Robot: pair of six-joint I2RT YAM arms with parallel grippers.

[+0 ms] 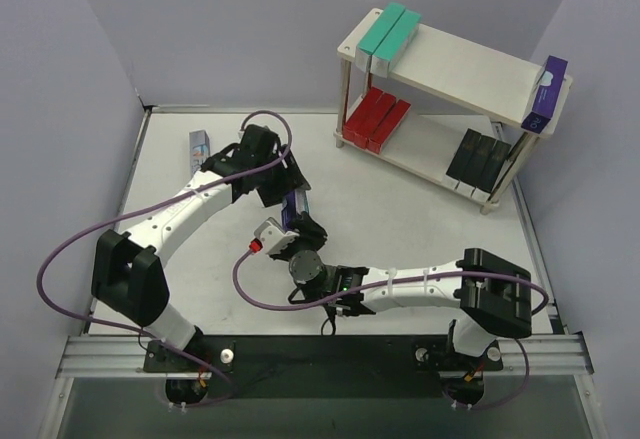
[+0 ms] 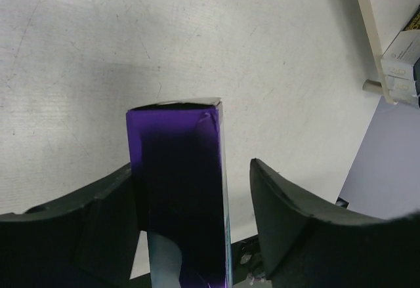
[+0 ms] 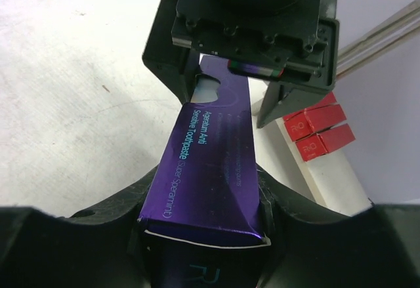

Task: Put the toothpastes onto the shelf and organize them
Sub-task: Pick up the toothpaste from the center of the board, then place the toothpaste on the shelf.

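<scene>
**Purple toothpaste carton [image 3: 211, 160] held over the middle of the desk [image 1: 420, 229], well apart from the shelf [image 1: 470, 69].**

Shelf, far right of the desk: teal cartons [image 1: 388, 31] and a second purple carton [image 1: 545, 94] on the top board, red cartons [image 1: 377, 119] and black cartons [image 1: 482, 156] on the lower. Right tool [image 3: 203, 189]: closed against both sides of the carton's near end. Left tool [image 2: 191, 166]: partly open at the other end, one finger touching, the other clear. A silver-faced carton [image 1: 197, 146] lies far left.

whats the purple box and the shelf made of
The purple toothpaste carton looks like thin glossy printed cardboard: folded end flap, white cut edge, soft sheen. The shelf boards are pale and matte, probably wood or laminate. The legs are thin, likely metal, but too small to confirm.
</scene>
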